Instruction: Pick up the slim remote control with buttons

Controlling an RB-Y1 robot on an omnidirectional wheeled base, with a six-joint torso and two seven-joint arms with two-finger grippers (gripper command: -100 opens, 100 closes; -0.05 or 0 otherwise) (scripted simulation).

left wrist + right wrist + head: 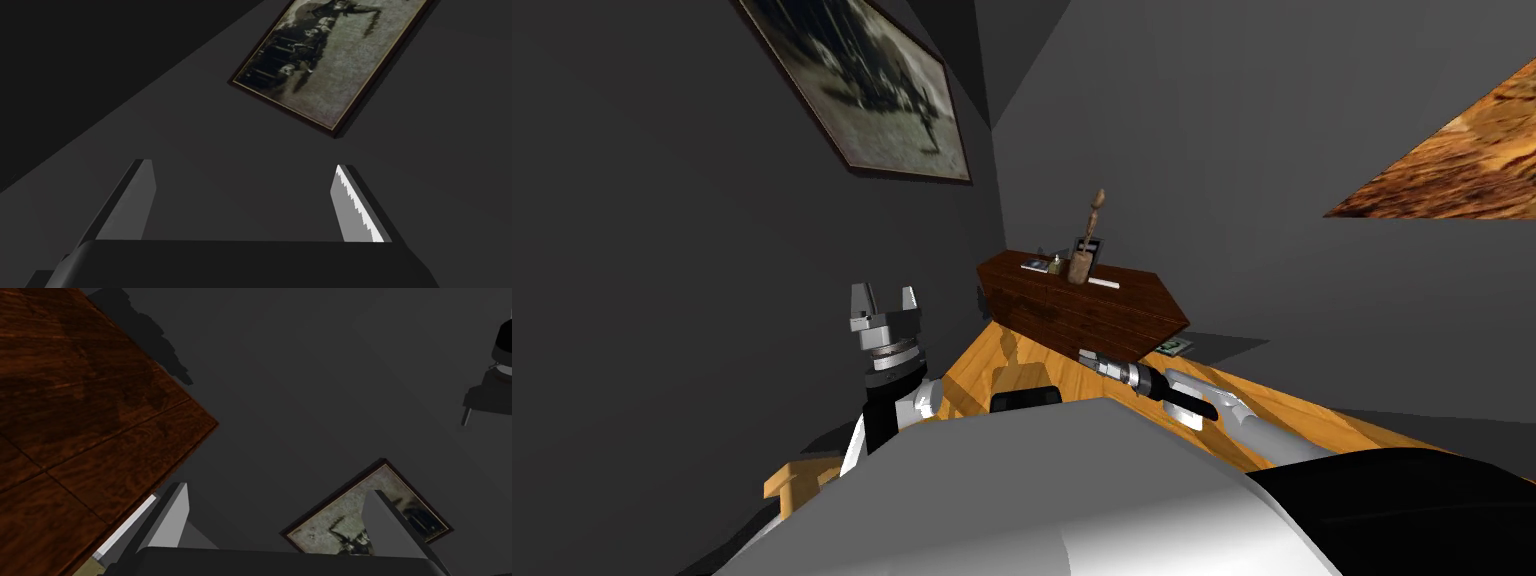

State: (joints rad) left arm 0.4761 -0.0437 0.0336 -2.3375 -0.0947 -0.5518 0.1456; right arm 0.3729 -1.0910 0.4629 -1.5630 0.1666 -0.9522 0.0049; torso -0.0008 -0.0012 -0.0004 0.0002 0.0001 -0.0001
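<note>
Your left gripper [885,292] is raised beside the chest with its fingers pointing up; in its wrist view [245,165] the jaws stand wide apart and hold nothing. Your right gripper [1085,355] is the nearer one to the work. That arm reaches forward and low over the orange wood floor [1292,410], and its jaws [277,490] are also spread and empty, with the dark wood cabinet [75,413] just beside one finger. In the head view this gripper sits low, against the cabinet's [1072,305] front face, well below its top. On that top, near the front edge, lies a slim white bar [1110,284], which I take for the remote; its buttons are too small to tell. It lies above and beyond your right jaws, with its long axis along the front edge. Just left of it stands a wooden figure [1085,245]. You would need to lift and close across the bar's width.
</note>
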